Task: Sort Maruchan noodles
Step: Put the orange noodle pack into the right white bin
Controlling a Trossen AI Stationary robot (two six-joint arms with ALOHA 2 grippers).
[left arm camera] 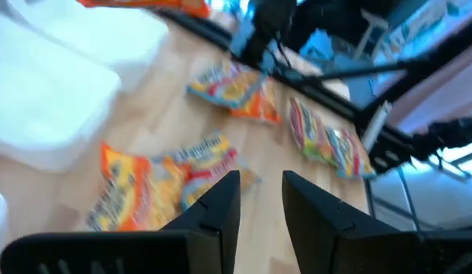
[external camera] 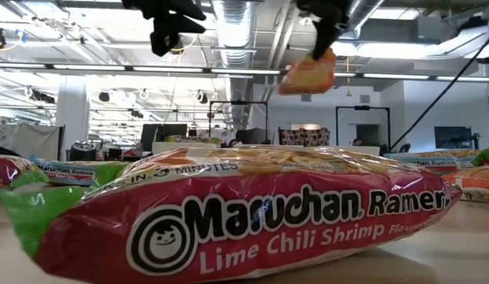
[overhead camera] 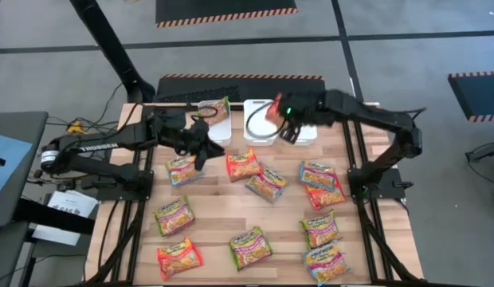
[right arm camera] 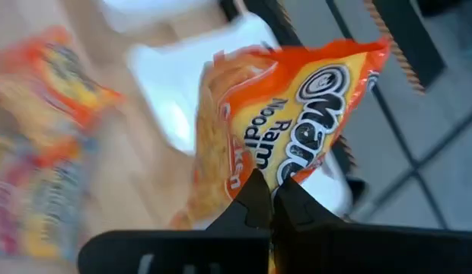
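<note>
Carefully: your right tool point(right arm camera: 272, 199) is pinching only the orange packet's point(right arm camera: 282, 129) edge above the bin point(overhead camera: 272, 121); it may be slipping out. Your left tool point(left arm camera: 260, 199) is hanging part-open, empty.

**Colours on the surface**

We see a pale wooden surface point(overhead camera: 223, 211) with fine plank lines. The bins point(overhead camera: 217, 131) are white. The packet point(right arm camera: 289, 144) in the right end effector point(right arm camera: 271, 199) is orange with a yellow centre and black-and-white lettering. Nearest in the low view, a packet point(external camera: 229, 221) is red with green ends and white and black print. Both arms are black.
</note>
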